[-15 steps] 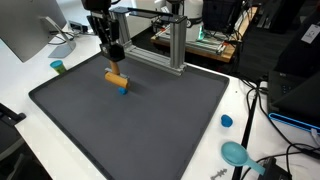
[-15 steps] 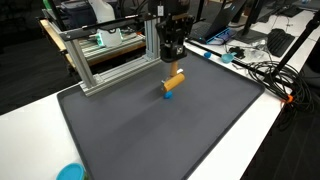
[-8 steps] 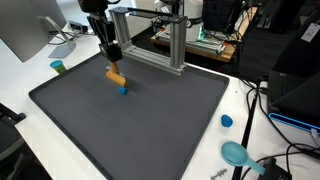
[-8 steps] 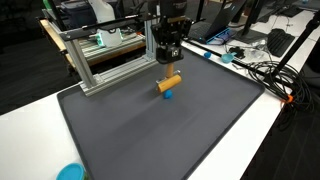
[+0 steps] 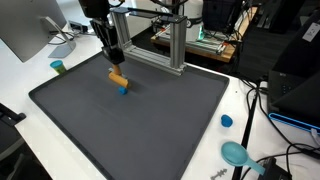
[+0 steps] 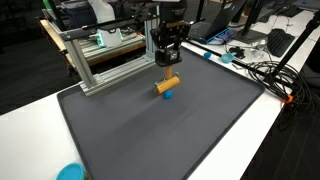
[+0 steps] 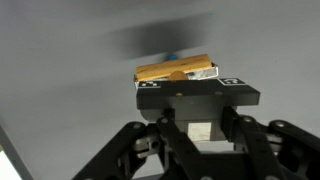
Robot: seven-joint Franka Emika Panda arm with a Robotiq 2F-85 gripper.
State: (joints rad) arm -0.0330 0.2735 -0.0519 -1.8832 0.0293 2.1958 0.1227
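In view: blue block [image 7: 172, 57] just below orange block [image 7: 177, 71] | gripper [image 5: 114, 57] clenched on orange block's handle | surface: dark mat [image 5: 150, 120], white tabletop [image 5: 20, 80] | room: metal frame [image 5: 176, 45], monitors, cables

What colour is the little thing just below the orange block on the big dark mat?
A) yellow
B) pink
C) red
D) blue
D: in both exterior views a small blue piece shows right under the orange block on the dark mat.
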